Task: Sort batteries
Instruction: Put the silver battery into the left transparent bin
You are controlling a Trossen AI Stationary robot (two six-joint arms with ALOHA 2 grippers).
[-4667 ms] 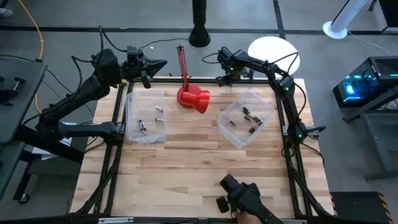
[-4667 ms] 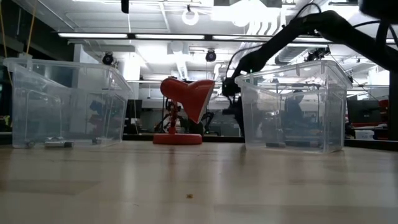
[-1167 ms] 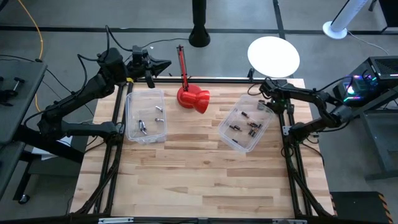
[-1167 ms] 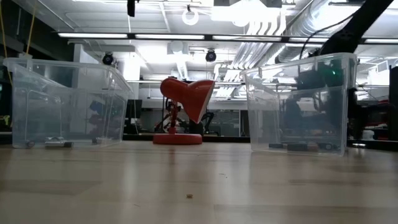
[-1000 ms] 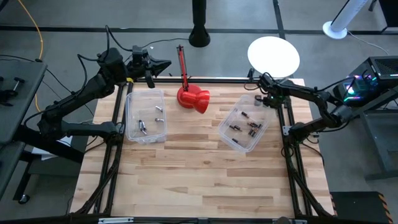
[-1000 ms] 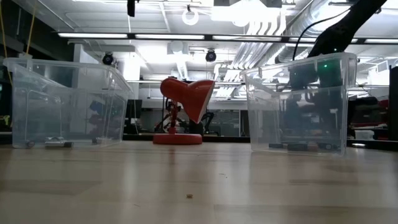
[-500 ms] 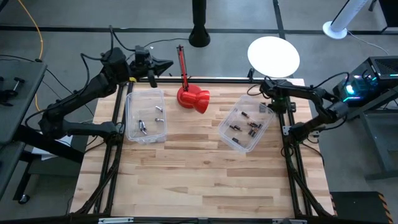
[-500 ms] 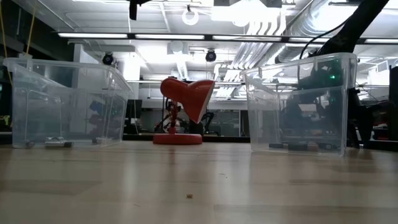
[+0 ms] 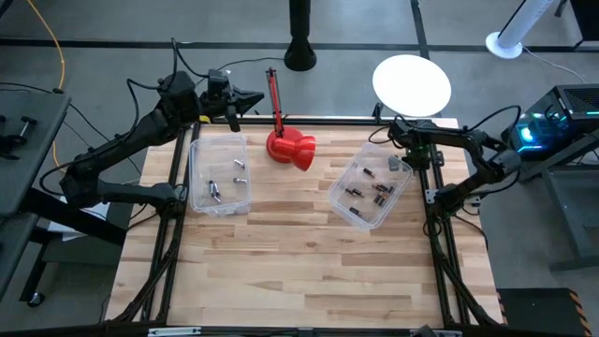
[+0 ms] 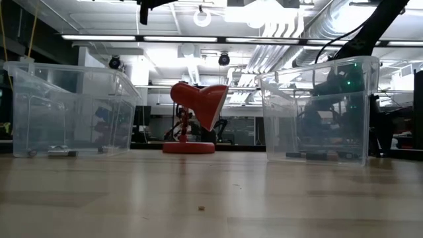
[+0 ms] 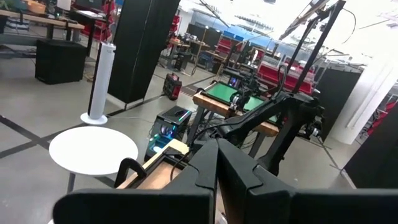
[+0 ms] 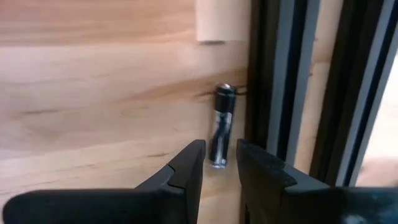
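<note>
Noting right gripper point(image 12: 218, 148) relocated from the far edge of the table point(image 9: 281, 271) to its right edge, low over the wood beside the far right corner of the right bin point(image 9: 337, 194); little further travel within the last second. Fingers slightly parted, pinching nothing. Stray battery point(image 12: 222, 122) lying flat just ahead of the fingertips, close against the black frame rail point(image 12: 273, 93), outside both bins. Judged: pickup of this stray in preparation, grasp not yet made; rail close enough to crowd one finger.

Battery: small cylinder, dark body, silvery cap, undamaged as far as visible.

Other batteries point(image 9: 377, 192) scattered in right bin; a few more point(image 9: 215, 191) in left bin point(image 9: 195, 178).

Left gripper point(image 11: 216, 157) pressed together, empty, raised off the far left corner, waiting.
</note>
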